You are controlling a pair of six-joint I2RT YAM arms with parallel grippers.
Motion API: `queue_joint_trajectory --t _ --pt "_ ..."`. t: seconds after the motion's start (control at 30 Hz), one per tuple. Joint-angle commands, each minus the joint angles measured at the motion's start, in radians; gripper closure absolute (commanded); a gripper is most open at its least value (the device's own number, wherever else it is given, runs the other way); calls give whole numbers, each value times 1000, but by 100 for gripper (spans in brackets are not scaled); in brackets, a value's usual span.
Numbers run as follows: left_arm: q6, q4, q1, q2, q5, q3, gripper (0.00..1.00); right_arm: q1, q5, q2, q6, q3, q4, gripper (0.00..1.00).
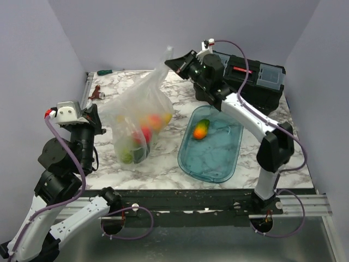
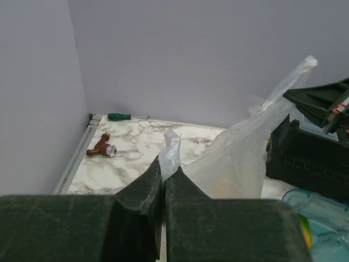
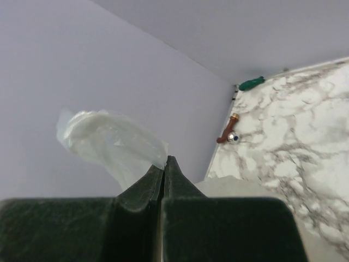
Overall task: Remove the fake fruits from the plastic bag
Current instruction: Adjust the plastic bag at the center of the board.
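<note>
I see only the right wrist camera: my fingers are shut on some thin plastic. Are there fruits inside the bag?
Observer: Yes. The top view shows several fruits low in the plastic bag: red, yellow and green ones.
Operator: Does the left arm hold the bag also?
Observer: Yes. The left gripper is shut on another edge of the bag, at its left side.
Operator: Is any fruit already out?
Observer: One green and orange-red fruit lies in the blue tray, right of the bag.

Black-and-white arms, purple cables
</note>
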Motion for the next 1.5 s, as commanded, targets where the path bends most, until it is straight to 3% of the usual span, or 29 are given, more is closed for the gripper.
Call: queue_joint_trajectory --t 0.0,0.2,0.5,0.67,0.87,1.0,1.13,1.3,1.47 --pt "102 143 4 -10 -105 5 100 -66 -204 190 119 278 -85 99" --pt "177 155 6 49 -109 97 100 -55 -281 423 140 632 -222 99" --pt "120 72 6 73 35 67 100 -39 -273 459 97 680 -266 99" --pt "-57 -62 6 -10 247 -63 100 -38 -264 427 38 586 -344 92" --pt "-260 -201 6 -96 467 -165 100 10 -138 337 -142 473 -609 57" --pt "-294 -207 6 -119 596 -199 100 51 -41 199 -169 284 -618 42" --pt "-308 -221 7 -108 621 -200 100 69 19 84 -173 166 -633 27" --pt "-313 -215 7 -97 663 -189 100 93 71 -74 -108 35 -588 22" --pt "-295 -248 7 -96 676 -143 100 117 -47 -160 3 -102 -427 16"
